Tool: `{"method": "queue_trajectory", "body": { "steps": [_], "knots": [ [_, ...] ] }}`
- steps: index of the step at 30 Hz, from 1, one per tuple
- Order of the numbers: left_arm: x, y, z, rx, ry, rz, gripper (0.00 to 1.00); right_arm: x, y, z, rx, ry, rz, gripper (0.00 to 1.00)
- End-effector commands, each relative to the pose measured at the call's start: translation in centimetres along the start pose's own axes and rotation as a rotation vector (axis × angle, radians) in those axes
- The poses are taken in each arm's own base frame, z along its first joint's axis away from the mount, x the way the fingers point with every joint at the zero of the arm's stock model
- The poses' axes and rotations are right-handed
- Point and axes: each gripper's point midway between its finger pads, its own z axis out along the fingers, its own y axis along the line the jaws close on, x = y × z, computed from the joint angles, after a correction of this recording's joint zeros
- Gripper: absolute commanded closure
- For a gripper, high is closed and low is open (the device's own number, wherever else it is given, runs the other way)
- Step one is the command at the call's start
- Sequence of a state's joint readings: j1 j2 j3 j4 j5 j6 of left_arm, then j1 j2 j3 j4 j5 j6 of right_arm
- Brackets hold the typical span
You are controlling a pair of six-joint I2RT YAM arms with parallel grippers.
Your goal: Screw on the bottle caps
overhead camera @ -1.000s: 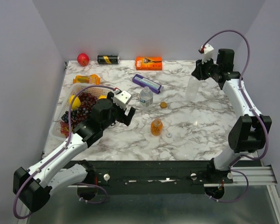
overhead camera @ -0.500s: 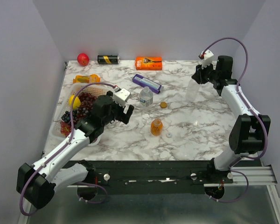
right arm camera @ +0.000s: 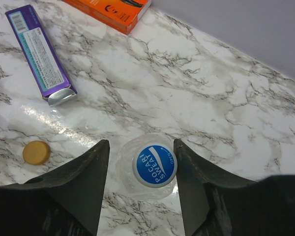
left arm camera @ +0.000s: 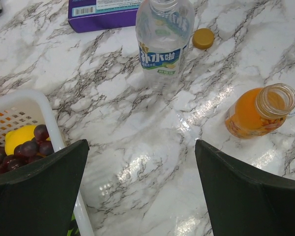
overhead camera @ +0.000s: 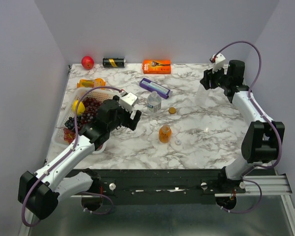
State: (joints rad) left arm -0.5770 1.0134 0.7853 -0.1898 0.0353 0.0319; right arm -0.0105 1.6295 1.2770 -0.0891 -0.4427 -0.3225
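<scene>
At the far right of the tabletop [overhead camera: 221, 132], your right pincer [right arm camera: 141, 147] hangs spread over the clear bottle [right arm camera: 129, 179]. One finger sits on each side of the blue cap [right arm camera: 155, 165] on the bottle's neck, and neither seems to touch it. I judge this to be a re-grip partway through turning the cap; how tightly the cap sits cannot be seen. Next, close squarely on the cap's rim and turn. Your left pincer [left arm camera: 140, 147] is also spread and empty, near the labelled bottle [left arm camera: 164, 39], which looks uncapped, and the open-mouthed orange bottle [left arm camera: 250, 115]. The orange cap [left arm camera: 203, 38] lies just beside the labelled bottle, the whitish cap [overhead camera: 177, 142] beside the orange one.
</scene>
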Motion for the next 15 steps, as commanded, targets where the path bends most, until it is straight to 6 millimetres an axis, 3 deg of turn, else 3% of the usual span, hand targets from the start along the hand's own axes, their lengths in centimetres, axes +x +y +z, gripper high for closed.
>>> {"method": "queue_trajectory", "body": {
  "steps": [1, 10, 15],
  "knots": [
    [-1.1, -0.4, -0.2, 0.027, -0.030, -0.018, 0.02, -2.1, -0.4, -0.9, 0.020, -0.058, -0.016, 0.37],
    [-0.9, -0.4, -0.3, 0.029, -0.029, -0.017, 0.02, -2.5, -0.9, -1.1, 0.043, -0.060, -0.017, 0.33],
    [-0.5, -0.5, -0.2, 0.034, -0.026, -0.023, 0.01, -4.8, -1.6, -2.1, 0.076, -0.086, -0.037, 0.30]
  ]
}}
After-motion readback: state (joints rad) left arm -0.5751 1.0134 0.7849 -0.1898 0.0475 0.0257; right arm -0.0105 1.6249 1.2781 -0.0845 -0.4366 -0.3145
